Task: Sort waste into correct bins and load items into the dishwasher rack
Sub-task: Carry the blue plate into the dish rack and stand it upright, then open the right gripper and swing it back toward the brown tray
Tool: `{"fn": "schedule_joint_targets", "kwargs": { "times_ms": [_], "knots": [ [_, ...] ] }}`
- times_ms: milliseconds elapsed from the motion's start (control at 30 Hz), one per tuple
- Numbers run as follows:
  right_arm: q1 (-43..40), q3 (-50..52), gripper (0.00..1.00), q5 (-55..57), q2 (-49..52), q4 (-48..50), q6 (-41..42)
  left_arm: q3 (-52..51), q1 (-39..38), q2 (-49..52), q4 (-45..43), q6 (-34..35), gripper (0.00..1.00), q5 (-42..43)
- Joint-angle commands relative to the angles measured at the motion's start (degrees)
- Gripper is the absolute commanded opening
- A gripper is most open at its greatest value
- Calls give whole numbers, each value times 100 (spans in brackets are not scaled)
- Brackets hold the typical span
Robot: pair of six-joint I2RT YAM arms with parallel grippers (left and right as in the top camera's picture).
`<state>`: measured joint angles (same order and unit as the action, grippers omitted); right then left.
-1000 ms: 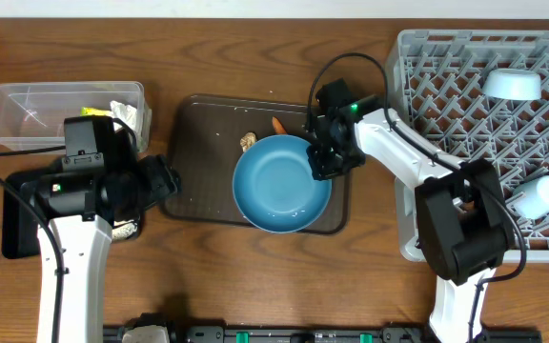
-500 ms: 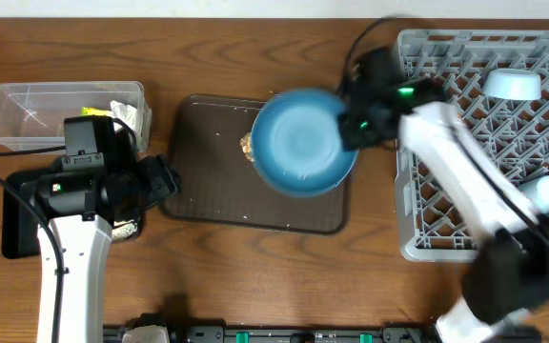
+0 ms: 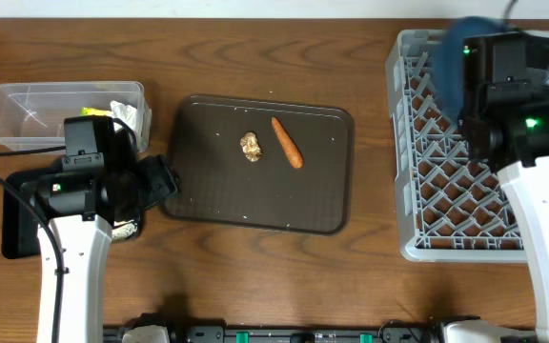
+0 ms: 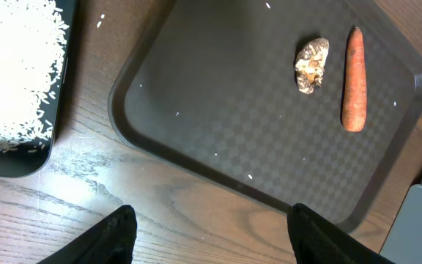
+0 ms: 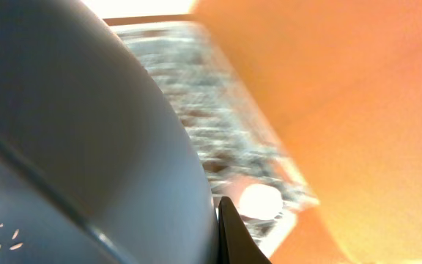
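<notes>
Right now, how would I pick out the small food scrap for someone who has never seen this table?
Find the large brown tray mid-table. In its far half lies a long orange carrot. The scrap is the lumpy, beige-brown clump just left of it, not touching.

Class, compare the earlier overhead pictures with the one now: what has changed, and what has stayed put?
The right hand, shut on the blue plate-bowl, lifted it off the brown tray and swung it right, over the dishwasher rack, uncovering the carrot and food scrap. The open left hand and the clear tub have not moved.
</notes>
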<state>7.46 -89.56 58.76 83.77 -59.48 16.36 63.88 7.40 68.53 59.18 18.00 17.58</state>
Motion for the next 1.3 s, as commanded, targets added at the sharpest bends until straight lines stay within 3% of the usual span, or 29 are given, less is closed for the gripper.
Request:
{"fn": "schedule_joint_targets", "kwargs": {
  "times_ms": [0,633,933,1267],
  "knots": [
    [-234,153,1,1755,116,-7,898,107,31,33,37,-35,67,-76],
    [-407,269,1,831,2004,-13,1235,107,31,33,79,-33,67,-76],
    [-144,269,1,4,2212,9,1384,107,31,33,79,-33,67,-76],
    [48,269,31,-1209,2210,-264,1360,107,31,33,79,-33,67,-76]
  ]
}}
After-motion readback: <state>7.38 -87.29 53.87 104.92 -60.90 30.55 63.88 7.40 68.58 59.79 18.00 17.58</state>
